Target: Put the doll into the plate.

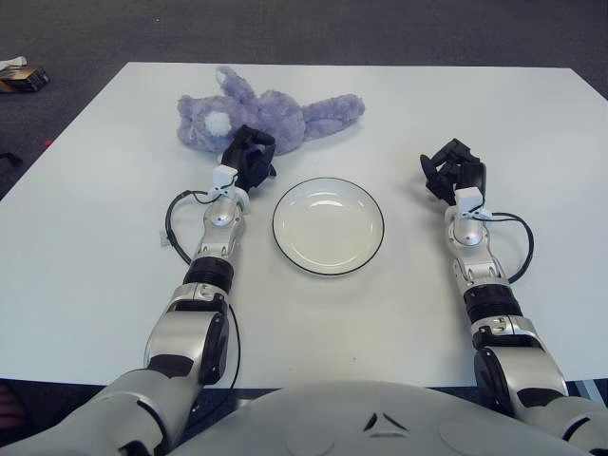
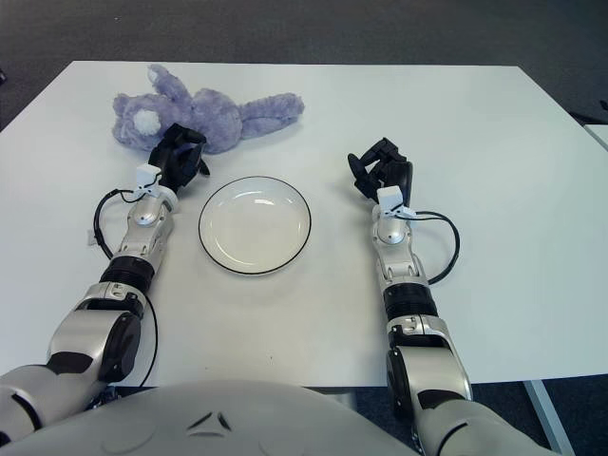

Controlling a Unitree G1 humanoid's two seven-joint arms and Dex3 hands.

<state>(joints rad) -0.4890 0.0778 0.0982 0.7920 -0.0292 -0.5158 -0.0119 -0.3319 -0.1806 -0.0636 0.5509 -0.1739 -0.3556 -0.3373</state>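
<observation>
Left hand [image 1: 249,157] reaches the doll [image 1: 266,118], fingers loosely curled, empty.
It should wrap the plush body fully before lifting toward the plate [image 1: 328,225].

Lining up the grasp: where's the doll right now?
The doll lies toward the back of the table, left of centre, beyond the empty plate, with the left hand at its near edge.

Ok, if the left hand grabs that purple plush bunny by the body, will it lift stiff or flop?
Probably flop: the doll looks soft and furry, lying sprawled with its limbs splayed on the table. It likely weighs little, so the left hand, next to it, should manage. Dangling ends may overhang the plate, which looks smaller than the doll.
</observation>
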